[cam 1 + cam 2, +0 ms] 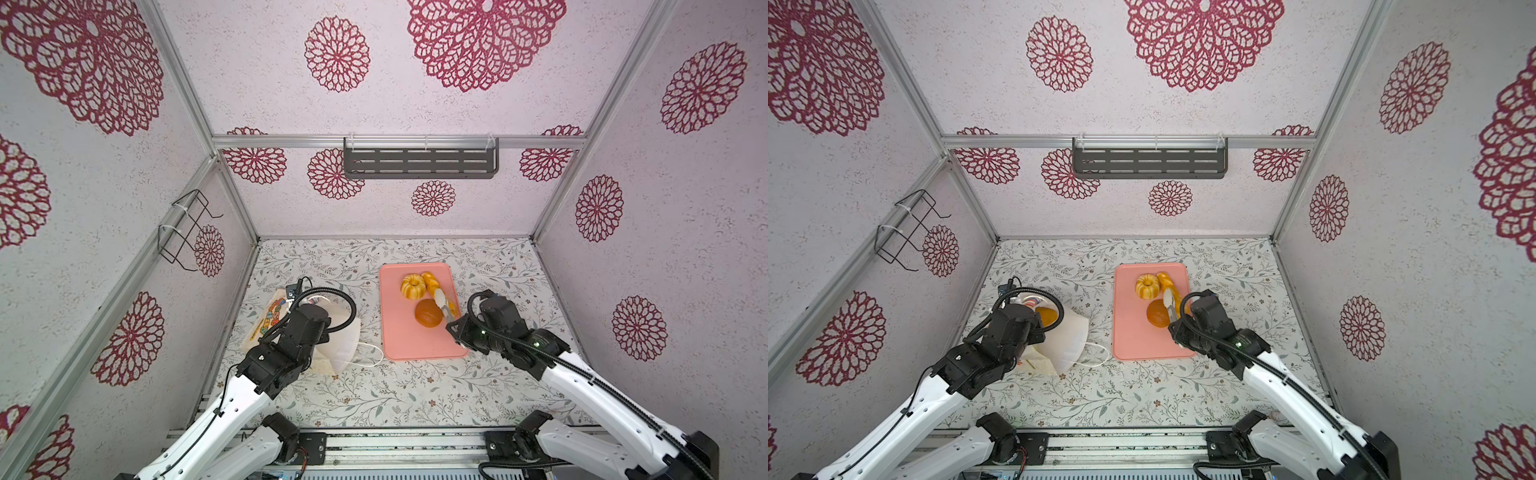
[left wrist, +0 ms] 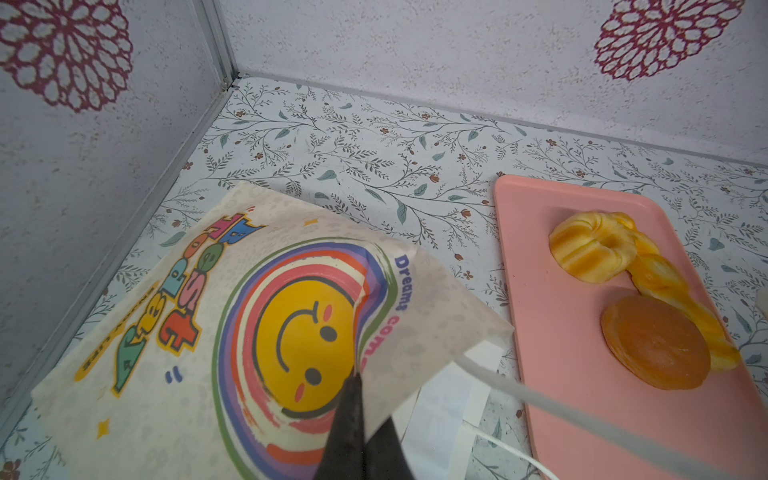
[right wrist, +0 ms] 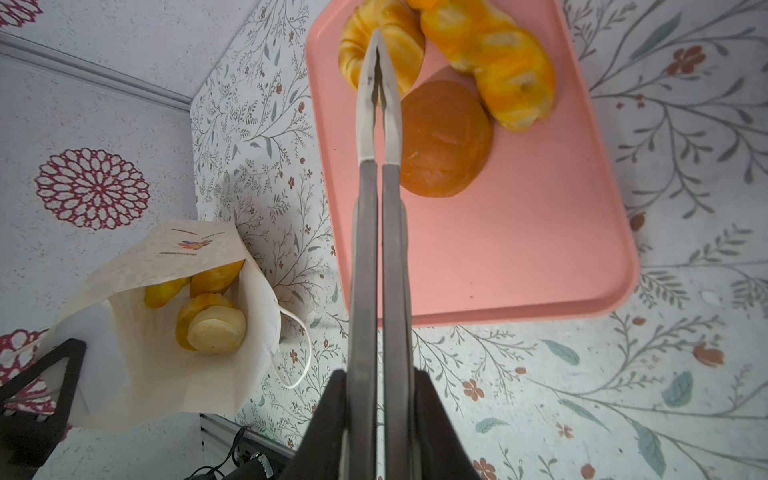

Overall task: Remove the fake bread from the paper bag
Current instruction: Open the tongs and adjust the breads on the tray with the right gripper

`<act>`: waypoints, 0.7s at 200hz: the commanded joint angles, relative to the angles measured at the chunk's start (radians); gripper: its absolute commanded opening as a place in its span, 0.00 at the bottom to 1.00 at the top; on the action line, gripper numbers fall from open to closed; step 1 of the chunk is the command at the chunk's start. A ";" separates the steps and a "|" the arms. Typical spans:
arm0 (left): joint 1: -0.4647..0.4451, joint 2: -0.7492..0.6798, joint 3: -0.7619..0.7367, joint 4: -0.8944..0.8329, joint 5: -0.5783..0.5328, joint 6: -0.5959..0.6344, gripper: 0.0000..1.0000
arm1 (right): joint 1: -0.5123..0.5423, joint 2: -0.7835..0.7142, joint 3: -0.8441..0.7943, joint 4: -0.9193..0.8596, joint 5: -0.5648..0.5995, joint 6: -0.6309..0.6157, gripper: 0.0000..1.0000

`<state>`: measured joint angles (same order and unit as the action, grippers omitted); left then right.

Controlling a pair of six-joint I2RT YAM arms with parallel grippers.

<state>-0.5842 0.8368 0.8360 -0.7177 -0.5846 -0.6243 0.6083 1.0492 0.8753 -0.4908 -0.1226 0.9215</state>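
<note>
Hiding much of the paper bag (image 1: 340, 345), the left arm (image 1: 299, 328).

Paper bag (image 2: 137, 415): "Dream come…" legible; bubble lettering unclear, poss. "Best".

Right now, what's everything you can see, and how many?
tray: one, pink, centre of the scene.
paper bag: one, cream-white, left of the tray, mouth open.
bread in the bag: at least three, golden-orange, inside.
ring bread: one, golden, tray's far end.
braided stick: one, golden-orange, beside the ring bread.
round bun: one, orange-brown, on the tray.
tongs: one, silver, closed, tips over the ring bread.
shelf: one, grey, back wall.
wire rack: one, black, left wall.
left gripper: shut, pinching the paper bag's edge.
right gripper: shut on the tongs.
</note>
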 commanded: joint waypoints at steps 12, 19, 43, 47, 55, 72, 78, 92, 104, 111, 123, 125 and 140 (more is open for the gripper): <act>0.003 -0.028 0.011 -0.005 -0.010 -0.013 0.00 | -0.007 0.179 0.168 0.045 -0.165 -0.187 0.00; 0.003 -0.031 0.011 -0.007 -0.011 -0.014 0.00 | -0.005 0.217 0.188 0.070 -0.182 -0.185 0.00; 0.003 -0.039 0.014 -0.012 -0.012 -0.021 0.00 | 0.005 0.339 0.243 0.145 -0.227 -0.172 0.00; 0.004 -0.039 0.015 -0.013 -0.012 -0.020 0.00 | 0.008 0.356 0.252 0.153 -0.231 -0.170 0.00; 0.004 -0.039 0.018 -0.019 -0.011 -0.022 0.00 | 0.018 0.391 0.267 0.170 -0.233 -0.165 0.00; 0.004 -0.039 0.023 -0.022 -0.009 -0.022 0.00 | 0.038 0.461 0.306 0.187 -0.218 -0.159 0.00; 0.004 -0.037 0.025 -0.022 -0.007 -0.020 0.00 | 0.045 0.486 0.323 0.186 -0.209 -0.161 0.00; 0.004 -0.036 0.026 -0.020 -0.006 -0.020 0.00 | 0.055 0.537 0.368 0.170 -0.172 -0.167 0.00; 0.004 -0.032 0.028 -0.019 -0.001 -0.019 0.00 | 0.061 0.585 0.412 0.145 -0.135 -0.171 0.00; 0.004 -0.029 0.029 -0.019 0.004 -0.019 0.00 | 0.061 0.601 0.425 0.140 -0.114 -0.168 0.00; 0.004 -0.027 0.031 -0.019 0.009 -0.023 0.00 | 0.061 0.624 0.440 0.138 -0.075 -0.156 0.00; 0.003 -0.027 0.031 -0.020 0.009 -0.023 0.00 | 0.061 0.628 0.441 0.138 -0.069 -0.154 0.00; 0.004 -0.025 0.031 -0.022 0.012 -0.026 0.00 | 0.061 0.652 0.457 0.121 -0.020 -0.147 0.00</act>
<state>-0.5842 0.8112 0.8387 -0.7383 -0.5838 -0.6327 0.6720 1.6985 1.2797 -0.3649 -0.2455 0.7788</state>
